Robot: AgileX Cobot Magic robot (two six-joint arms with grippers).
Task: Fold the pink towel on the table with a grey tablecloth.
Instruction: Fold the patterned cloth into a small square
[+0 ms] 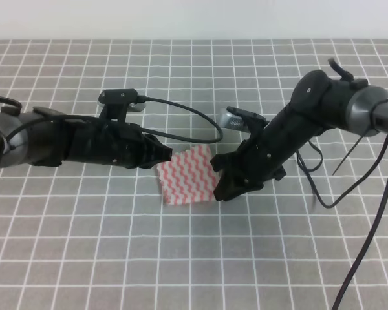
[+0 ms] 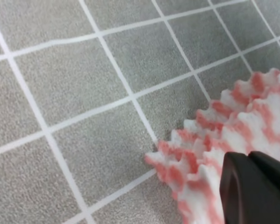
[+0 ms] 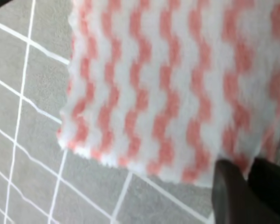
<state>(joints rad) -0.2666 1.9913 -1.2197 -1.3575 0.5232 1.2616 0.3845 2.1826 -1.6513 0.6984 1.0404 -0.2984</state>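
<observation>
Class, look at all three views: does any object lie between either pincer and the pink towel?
Nothing visible does. The left pincer is at the pink towel on its left edge, the right pincer at its right edge. Only the grey tablecloth surrounds the towel; both wrist views show cloth right at the fingertips.

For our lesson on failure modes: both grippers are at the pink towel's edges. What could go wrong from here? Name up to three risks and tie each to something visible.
1. The left gripper seems to hold only the pink towel by its zigzag corner, so it could slip free.
2. The right gripper also bites near the edge, so uneven pulls may skew the fold.
3. Both arms crowd the towel; they might collide or snag the grey tablecloth.
</observation>
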